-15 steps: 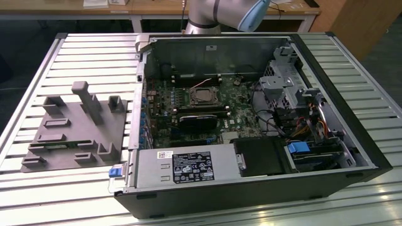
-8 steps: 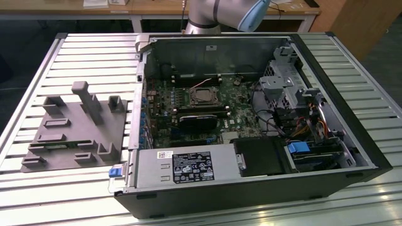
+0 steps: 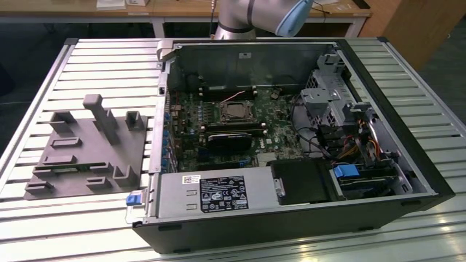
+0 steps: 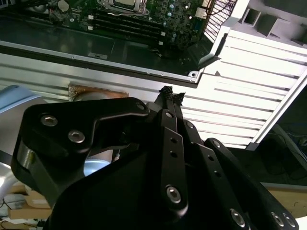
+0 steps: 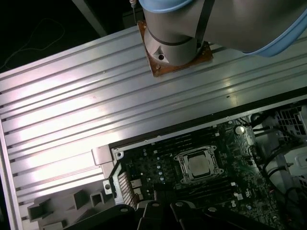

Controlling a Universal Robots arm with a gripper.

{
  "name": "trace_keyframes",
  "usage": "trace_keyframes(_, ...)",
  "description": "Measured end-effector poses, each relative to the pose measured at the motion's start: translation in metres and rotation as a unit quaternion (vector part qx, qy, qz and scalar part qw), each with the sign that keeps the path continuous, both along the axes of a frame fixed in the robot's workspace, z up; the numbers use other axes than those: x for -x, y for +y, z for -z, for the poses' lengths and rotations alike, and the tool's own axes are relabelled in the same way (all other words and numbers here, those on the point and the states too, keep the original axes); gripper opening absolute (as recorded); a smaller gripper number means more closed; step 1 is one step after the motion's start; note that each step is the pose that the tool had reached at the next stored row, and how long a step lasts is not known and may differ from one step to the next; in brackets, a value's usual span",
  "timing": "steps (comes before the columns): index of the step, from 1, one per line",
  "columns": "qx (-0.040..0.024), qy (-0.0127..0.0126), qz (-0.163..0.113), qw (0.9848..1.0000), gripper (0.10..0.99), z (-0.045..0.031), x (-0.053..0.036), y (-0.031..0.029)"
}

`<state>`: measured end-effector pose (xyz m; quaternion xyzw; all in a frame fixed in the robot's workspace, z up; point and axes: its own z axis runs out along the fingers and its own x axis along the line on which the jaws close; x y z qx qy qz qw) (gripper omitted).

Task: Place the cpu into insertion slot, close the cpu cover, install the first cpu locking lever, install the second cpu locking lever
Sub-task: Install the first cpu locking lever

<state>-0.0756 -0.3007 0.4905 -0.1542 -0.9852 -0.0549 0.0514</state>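
An open black computer case (image 3: 291,225) lies on the ribbed metal counter (image 3: 109,60), with a grey plastic fixture (image 3: 80,147) beside it at the exterior view's left. The dull silver square chip (image 5: 199,164) sits in the socket (image 5: 181,159) on the green board. The gripper (image 4: 171,94) hangs high over the case, black fingers pressed together, empty.

Silver-grey cpu (image 5: 201,164), grn circuit board (image 5: 153,164), ribbed silver table (image 5: 72,110).
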Motion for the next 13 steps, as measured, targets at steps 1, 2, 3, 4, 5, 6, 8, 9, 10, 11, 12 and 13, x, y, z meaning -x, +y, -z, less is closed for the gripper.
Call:
trace_keyframes(1, 0.0, 0.0, 0.0, 1.0, 0.102, 0.0003, 0.0, 0.0)
trace_keyframes(2, 0.0001, 0.0, 0.0, 1.0, 0.102, 0.0006, 0.0, 0.0)
trace_keyframes(3, 0.0001, 0.0, 0.0, 1.0, 0.102, 0.0011, -0.0001, 0.0)
trace_keyframes(4, 0.0001, 0.0, 0.0, 1.0, 0.102, 0.0016, -0.0003, 0.0)
trace_keyframes(5, 0.0001, 0.0, 0.0, 1.0, 0.102, 0.0021, -0.0004, 0.0)
trace_keyframes(6, 0.0001, 0.0, 0.0, 1.0, 0.102, 0.0026, -0.0005, 0.0)
trace_keyframes(8, 0.0001, 0.0001, 0.0, 1.0, 0.102, 0.0036, -0.0009, 0.0)
trace_keyframes(9, 0.0001, 0.0001, 0.0, 1.0, 0.102, 0.0041, -0.0012, 0.0)
trace_keyframes(10, 0.0001, 0.0, 0.0, 1.0, 0.102, 0.0046, -0.0014, 0.0)
trace_keyframes(11, 0.0001, 0.0, 0.0, 1.0, 0.102, 0.0051, -0.0014, 0.0)
trace_keyframes(12, 0.0001, 0.0, -0.001, 1.0, 0.102, 0.0055, -0.0014, 0.0)
trace_keyframes(13, 0.0001, 0.0, -0.001, 1.0, 0.102, 0.0057, -0.0014, 0.0)
